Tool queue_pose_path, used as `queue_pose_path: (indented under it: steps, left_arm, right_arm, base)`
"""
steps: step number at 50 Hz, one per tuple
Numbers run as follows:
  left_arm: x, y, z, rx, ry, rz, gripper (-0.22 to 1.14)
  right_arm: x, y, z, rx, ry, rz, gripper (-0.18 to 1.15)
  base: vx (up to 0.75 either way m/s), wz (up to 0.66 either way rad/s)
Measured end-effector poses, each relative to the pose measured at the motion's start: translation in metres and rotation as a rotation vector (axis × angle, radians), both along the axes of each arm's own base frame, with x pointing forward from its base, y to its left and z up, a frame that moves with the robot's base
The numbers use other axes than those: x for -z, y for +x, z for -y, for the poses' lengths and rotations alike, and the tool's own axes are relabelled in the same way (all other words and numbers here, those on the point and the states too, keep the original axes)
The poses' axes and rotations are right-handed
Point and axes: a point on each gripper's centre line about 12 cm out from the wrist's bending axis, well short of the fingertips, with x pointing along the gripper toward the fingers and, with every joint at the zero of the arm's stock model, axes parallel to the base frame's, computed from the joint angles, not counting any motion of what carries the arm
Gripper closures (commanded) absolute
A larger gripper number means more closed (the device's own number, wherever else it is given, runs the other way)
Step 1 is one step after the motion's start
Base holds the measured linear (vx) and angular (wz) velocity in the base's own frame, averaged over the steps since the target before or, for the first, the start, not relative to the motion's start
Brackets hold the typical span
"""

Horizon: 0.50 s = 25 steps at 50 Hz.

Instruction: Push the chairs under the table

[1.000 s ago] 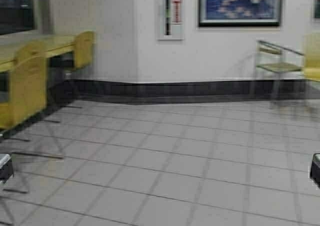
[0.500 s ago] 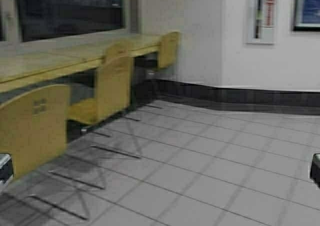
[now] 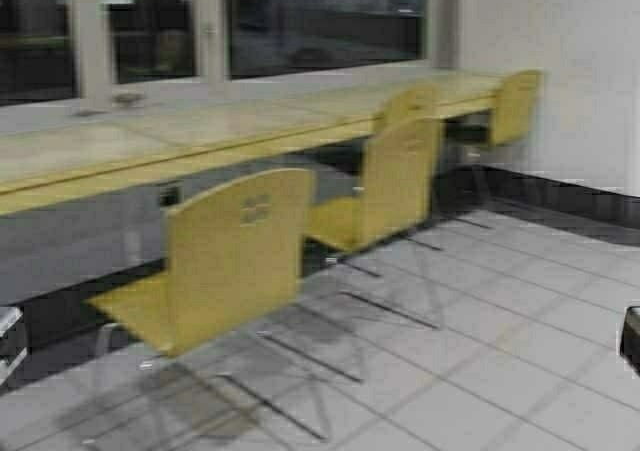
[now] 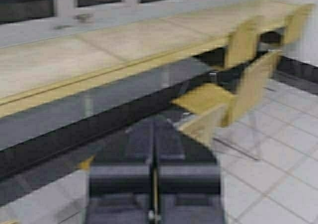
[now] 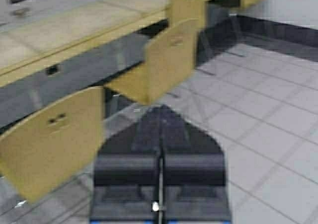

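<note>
The table (image 3: pixel 120 161) is a long pale-wood counter with a yellowish front edge, running under dark windows from the left to the far right. Several tan-yellow chairs stand along it, pulled out from it. The nearest chair (image 3: pixel 235 256) is left of centre with its back towards me, a second chair (image 3: pixel 395 181) stands farther right, and one more chair (image 3: pixel 515 106) is at the far end. My left gripper (image 4: pixel 154 122) and right gripper (image 5: pixel 160 109) are both shut and hold nothing. They sit low at the frame's side edges, short of the chairs.
Pale tiled floor (image 3: pixel 520 371) spreads to the right and front. A white wall (image 3: pixel 590 71) with a dark skirting closes the far right. The chairs' thin metal legs (image 3: pixel 290 371) stretch along the floor towards me. Dark windows (image 3: pixel 320 21) back the table.
The robot has turned left: the whole scene has shifted right. The wall with the picture has left the view, and the table and chairs now fill the left and middle.
</note>
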Motion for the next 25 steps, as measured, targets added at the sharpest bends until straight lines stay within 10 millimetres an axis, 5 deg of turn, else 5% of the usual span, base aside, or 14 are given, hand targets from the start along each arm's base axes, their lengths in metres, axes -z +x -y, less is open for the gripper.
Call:
queue_pose_path:
  steps: [25]
  left_arm:
    - [0.0017,0.0006,0.0,0.0,-0.001,-0.005,0.89]
  right_arm:
    - [0.0009,0.0007,-0.0003,-0.001,0.002,-0.005,0.93]
  base:
    - [0.09,0.53]
